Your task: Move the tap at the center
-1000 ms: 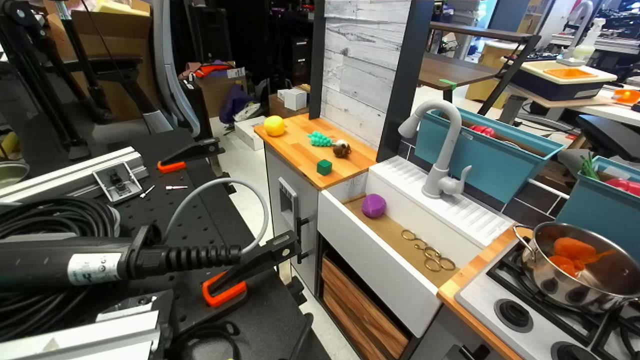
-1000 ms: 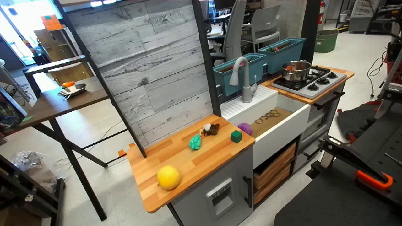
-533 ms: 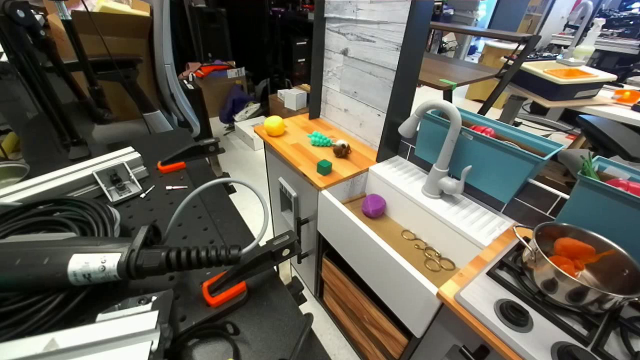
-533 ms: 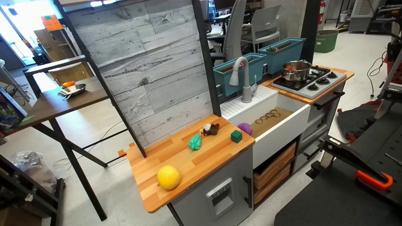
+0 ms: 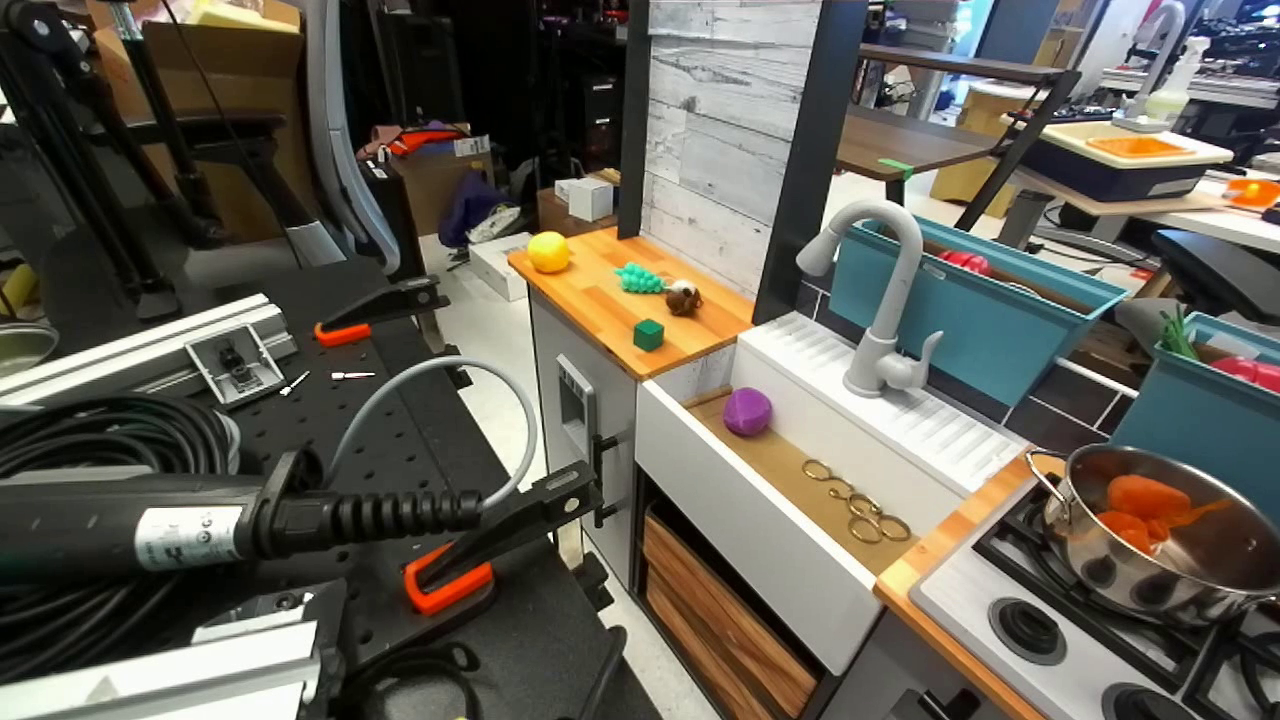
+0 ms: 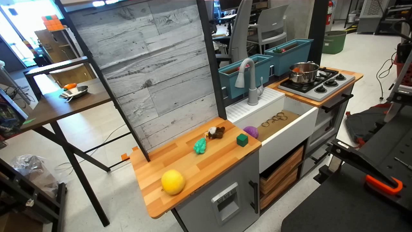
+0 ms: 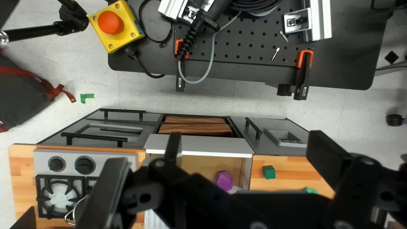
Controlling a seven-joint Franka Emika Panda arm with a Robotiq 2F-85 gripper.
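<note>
The pale grey gooseneck tap point(image 5: 880, 345) stands upright on the white ribbed ledge at the back of the white sink point(image 5: 760, 525). It also shows in an exterior view point(image 6: 252, 88). Its spout turns toward the wooden counter and the wood-look panel, not straight over the basin. Its small lever is on the stove side. In the wrist view the tap is hidden behind the gripper. My gripper point(image 7: 248, 143) is open and empty, with its fingers wide apart, high above the sink and counter. The sink's front wall shows between the fingers. The gripper is not in either exterior view.
A teal planter point(image 5: 975, 310) stands close behind the tap. A dark post point(image 5: 800, 150) rises beside the ledge. A purple object point(image 5: 747, 411) and gold rings point(image 5: 860, 505) lie in the sink. A green cube point(image 5: 649, 334) and yellow ball point(image 5: 548, 252) sit on the counter. A pot point(image 5: 1170, 540) stands on the stove.
</note>
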